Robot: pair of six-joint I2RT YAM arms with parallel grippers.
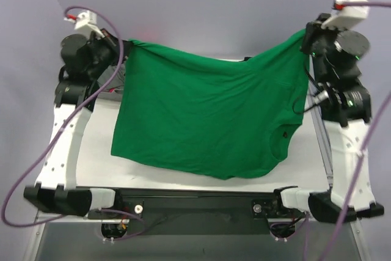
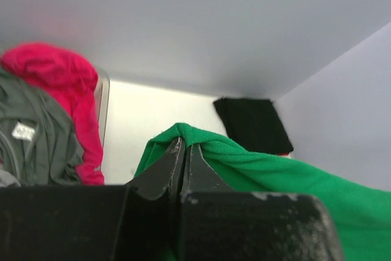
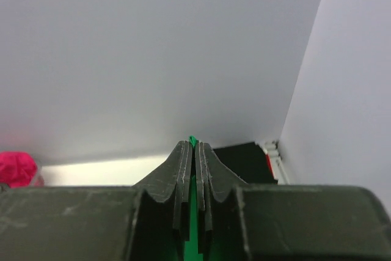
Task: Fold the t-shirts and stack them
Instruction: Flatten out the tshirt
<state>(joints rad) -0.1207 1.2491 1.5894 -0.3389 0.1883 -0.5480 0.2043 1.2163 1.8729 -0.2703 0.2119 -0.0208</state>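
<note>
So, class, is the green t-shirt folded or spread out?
Spread out. The left gripper and right gripper each pinch a far corner, stretching the green t-shirt wide between them; no fold shows.

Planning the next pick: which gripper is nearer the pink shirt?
Left. Both hold the green shirt; the pink shirt sits large beside the left gripper, but small and far off from the right gripper.

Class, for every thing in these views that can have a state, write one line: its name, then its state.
Bright green cloth t-shirt, unfolded, held spread between both hands.
Left hand, shut on the bright green cloth t-shirt.
Right hand, shut on the bright green cloth t-shirt.
Black cloth t-shirt, folded flat.
Magenta pink cloth t-shirt, crumpled.
Grey cloth t-shirt, crumpled.
</note>
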